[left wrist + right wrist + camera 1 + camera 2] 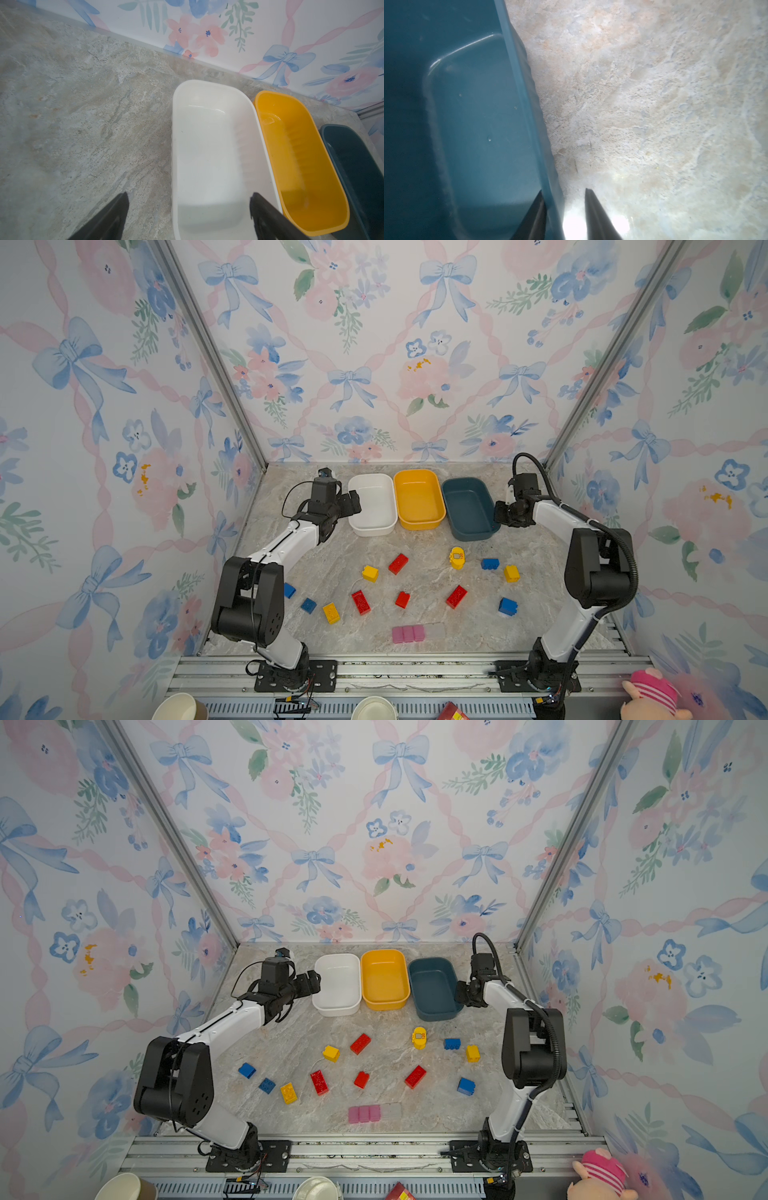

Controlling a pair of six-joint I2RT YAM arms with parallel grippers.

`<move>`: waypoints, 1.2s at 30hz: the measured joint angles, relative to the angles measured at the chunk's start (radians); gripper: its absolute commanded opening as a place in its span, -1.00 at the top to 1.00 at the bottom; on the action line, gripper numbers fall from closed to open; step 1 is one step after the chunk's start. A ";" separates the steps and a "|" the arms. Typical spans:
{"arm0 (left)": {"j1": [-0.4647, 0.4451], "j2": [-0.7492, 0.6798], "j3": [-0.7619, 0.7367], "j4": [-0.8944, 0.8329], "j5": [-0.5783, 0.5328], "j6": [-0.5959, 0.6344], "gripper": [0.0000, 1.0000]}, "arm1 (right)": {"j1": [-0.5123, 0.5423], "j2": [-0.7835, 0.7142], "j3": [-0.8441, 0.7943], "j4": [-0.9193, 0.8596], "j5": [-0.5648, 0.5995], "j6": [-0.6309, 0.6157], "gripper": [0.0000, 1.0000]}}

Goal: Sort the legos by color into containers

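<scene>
Marble table. Yellow-orange tub, with the white tub to its left and the teal tub to its right. Left gripper: fingers wide apart over the white tub's outer rim. Right gripper: fingers narrowly parted astride the teal tub's outer wall, the outside finger clear of it. Legos lie loose before the yellow-orange tub; one blue brick is half hidden by the left arm.

Blue brick half behind left arm, paper cup cropped below
</scene>
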 measured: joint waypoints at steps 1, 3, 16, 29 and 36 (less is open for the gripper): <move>0.003 -0.005 -0.005 0.006 0.003 0.000 -0.88 | 0.000 0.002 0.003 -0.002 -0.002 0.000 0.35; 0.005 -0.010 -0.011 0.014 0.005 -0.001 -0.88 | 0.002 0.008 0.014 -0.001 -0.002 0.000 0.43; 0.011 -0.010 -0.013 0.034 0.024 -0.001 -0.91 | 0.015 0.029 0.029 0.007 0.002 -0.004 0.88; 0.016 -0.010 -0.015 0.040 0.040 0.000 -0.93 | 0.015 0.108 0.142 -0.032 -0.011 -0.091 0.93; 0.018 -0.010 -0.015 0.040 0.057 0.001 -0.93 | 0.015 0.138 0.188 -0.058 -0.039 -0.148 0.92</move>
